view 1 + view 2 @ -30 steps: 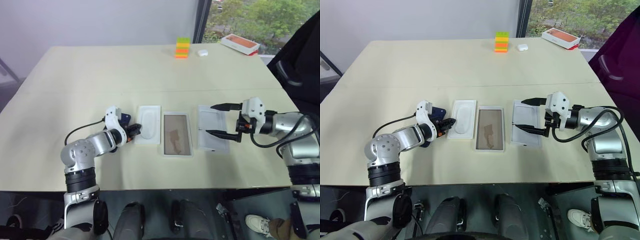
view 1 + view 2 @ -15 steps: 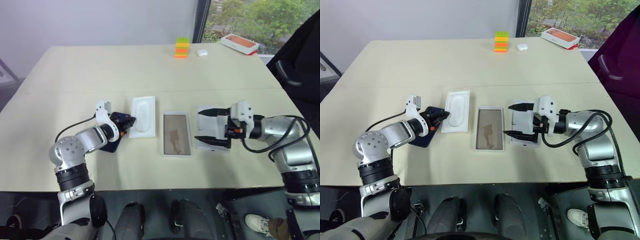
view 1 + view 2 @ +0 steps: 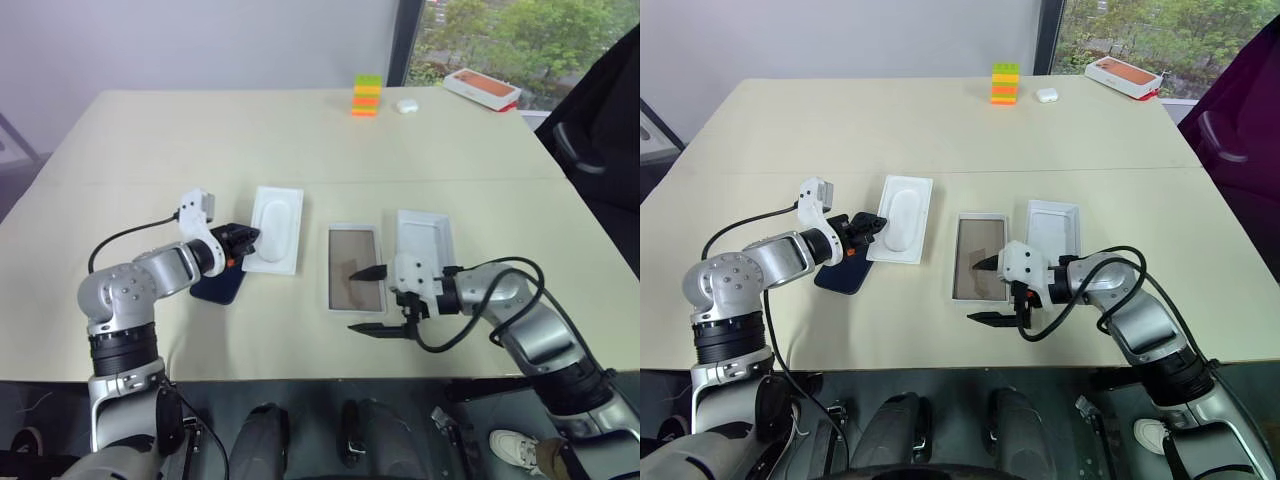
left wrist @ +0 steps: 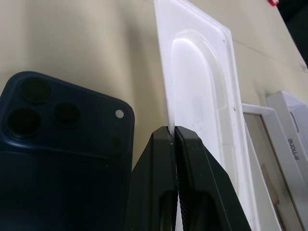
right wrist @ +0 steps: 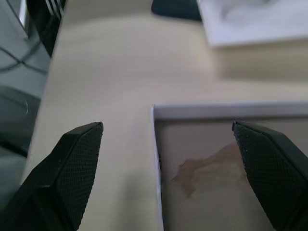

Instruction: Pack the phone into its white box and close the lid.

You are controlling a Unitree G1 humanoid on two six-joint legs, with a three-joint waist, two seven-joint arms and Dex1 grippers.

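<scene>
The phone lies partly under the left gripper and its wrist, so only its near end shows on the bench; the left wrist view cuts off its lower part. The small white object beside the coloured blocks is too small to identify. The bench's far right corner holds the orange-topped box.

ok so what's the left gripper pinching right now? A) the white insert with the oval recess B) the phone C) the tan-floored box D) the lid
A: in the left wrist view the left gripper is shut on the edge of the white insert, while the phone lies flat on the table beside it, untouched.
</scene>
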